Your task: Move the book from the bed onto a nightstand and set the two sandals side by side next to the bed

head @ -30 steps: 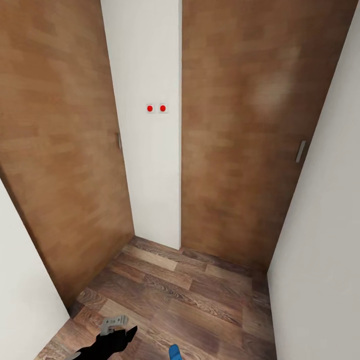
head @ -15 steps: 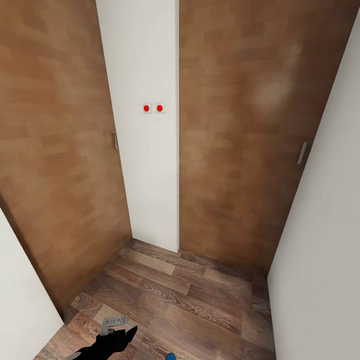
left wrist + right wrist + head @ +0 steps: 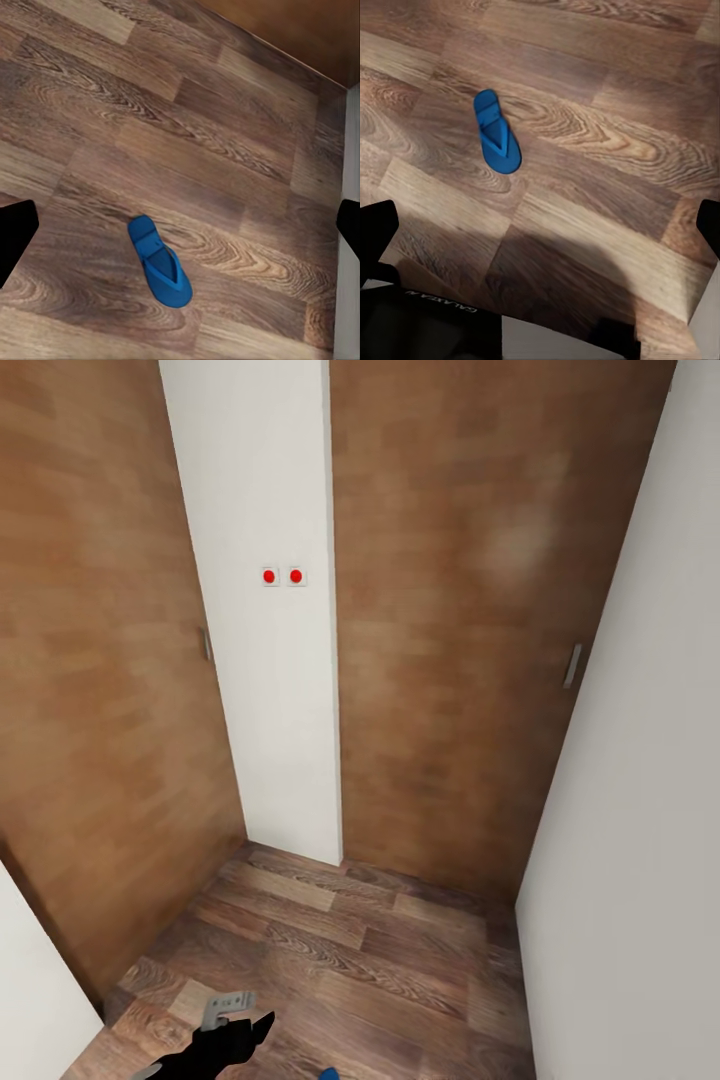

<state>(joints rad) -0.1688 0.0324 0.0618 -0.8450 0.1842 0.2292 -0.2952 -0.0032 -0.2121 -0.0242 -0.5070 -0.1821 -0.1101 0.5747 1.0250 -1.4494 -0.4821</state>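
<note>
**One sandal on the floor, both hands empty**

We're facing a corner: two brown wooden doors [image 3: 470, 620], a white wall strip with two red switches [image 3: 283, 576] between them. One blue sandal [image 3: 159, 260] lies flat on the plank floor [image 3: 350, 950], right below the robot. Left hand [image 3: 180, 225] spread wide, holding nothing; right hand [image 3: 540, 225] likewise wide and empty. I'd call this the sandal stage: next, lower a hand over that sole and close. Count: one sandal, two doors.

camera panned right, sandal [image 3: 328, 1074] nearly off-frame
</note>
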